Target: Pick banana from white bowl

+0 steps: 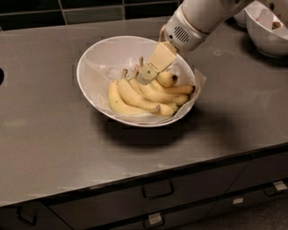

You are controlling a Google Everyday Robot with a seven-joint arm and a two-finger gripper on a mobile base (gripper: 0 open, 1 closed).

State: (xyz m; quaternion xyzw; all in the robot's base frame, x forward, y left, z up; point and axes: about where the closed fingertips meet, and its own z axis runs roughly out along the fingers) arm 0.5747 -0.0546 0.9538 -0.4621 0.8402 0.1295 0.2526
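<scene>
The white bowl, wide and lined with crinkled translucent paper, sits on the grey counter. It holds several yellow bananas: a joined bunch lies at the front left. A plump banana with a dark tip lies at the back right, partly hidden by my gripper. My gripper reaches down from the upper right into the bowl, its beige tip at the banana stems in the middle of the bowl.
Two smaller, deeper white bowls stand at the counter's back right corner. A dark tiled wall runs along the back. Drawers with handles are below the counter's front edge.
</scene>
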